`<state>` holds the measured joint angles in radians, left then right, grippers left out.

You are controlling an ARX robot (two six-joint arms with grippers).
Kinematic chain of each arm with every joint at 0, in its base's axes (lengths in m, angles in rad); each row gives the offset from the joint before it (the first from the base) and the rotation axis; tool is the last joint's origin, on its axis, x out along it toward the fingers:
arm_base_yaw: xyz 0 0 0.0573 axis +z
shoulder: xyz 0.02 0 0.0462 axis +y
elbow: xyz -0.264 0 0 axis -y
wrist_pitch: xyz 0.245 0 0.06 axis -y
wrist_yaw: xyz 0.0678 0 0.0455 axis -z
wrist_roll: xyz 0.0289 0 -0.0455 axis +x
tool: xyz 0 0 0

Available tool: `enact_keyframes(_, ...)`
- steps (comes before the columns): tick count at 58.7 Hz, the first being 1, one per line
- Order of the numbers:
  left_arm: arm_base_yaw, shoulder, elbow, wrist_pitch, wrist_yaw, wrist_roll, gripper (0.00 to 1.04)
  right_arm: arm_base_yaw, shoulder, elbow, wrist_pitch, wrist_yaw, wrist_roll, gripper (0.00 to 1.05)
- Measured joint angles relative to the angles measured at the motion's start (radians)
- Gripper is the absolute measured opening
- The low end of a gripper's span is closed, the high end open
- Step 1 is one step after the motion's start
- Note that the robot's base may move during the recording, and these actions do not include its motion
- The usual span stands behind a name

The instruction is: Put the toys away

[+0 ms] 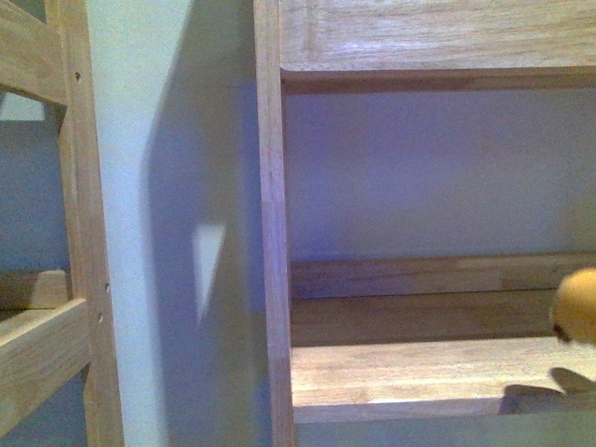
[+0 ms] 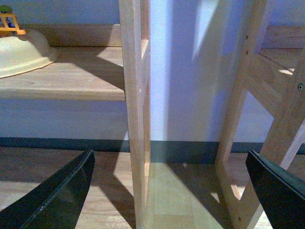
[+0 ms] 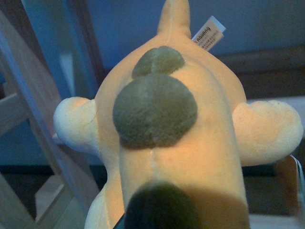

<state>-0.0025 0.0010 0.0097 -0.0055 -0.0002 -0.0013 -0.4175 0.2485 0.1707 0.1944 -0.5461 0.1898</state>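
The left gripper (image 2: 169,160) has 2 black fingers (image 2: 59,195). They are flat and finely ridged, wide at the base and thinner toward the tips, like wedges. Their edges shine a little. Of the right gripper (image 3: 155,207) at most 1 thin, dark sliver shows.

Shelf bay (image 1: 400,372) open, wooden upright (image 1: 273,233) at its left

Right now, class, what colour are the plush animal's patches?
Olive-brown patches on the plush animal; see right wrist view.
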Motion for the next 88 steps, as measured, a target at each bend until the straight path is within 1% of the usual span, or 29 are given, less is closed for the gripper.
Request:
enact_keyframes(7,0.0,0.0,0.0,0.0,0.0,0.0,0.98,0.003,0.103,0.15,0.076,0.032,-0.015,0.07)
enact_keyframes(18,0.0,0.0,0.0,0.0,0.0,0.0,0.98,0.064,0.296,0.415,0.166,0.105,-0.019,0.07)
enact_keyframes(31,0.0,0.0,0.0,0.0,0.0,0.0,0.98,0.124,0.536,0.737,0.157,0.18,-0.038,0.07)
enact_keyframes(37,0.0,0.0,0.0,0.0,0.0,0.0,0.98,0.167,0.68,0.929,0.107,0.217,-0.073,0.07)
enact_keyframes(47,0.0,0.0,0.0,0.0,0.0,0.0,0.98,0.224,0.861,1.165,0.011,0.256,-0.095,0.07)
enact_keyframes(58,0.0,0.0,0.0,0.0,0.0,0.0,0.98,0.296,1.099,1.478,-0.128,0.316,-0.08,0.07)
enact_keyframes(67,0.0,0.0,0.0,0.0,0.0,0.0,0.98,0.363,1.271,1.711,-0.256,0.346,-0.059,0.07)
enact_keyframes(76,0.0,0.0,0.0,0.0,0.0,0.0,0.98,0.423,1.384,1.849,-0.337,0.354,-0.04,0.07)
enact_keyframes(88,0.0,0.0,0.0,0.0,0.0,0.0,0.98,0.484,1.49,1.967,-0.394,0.343,0.008,0.07)
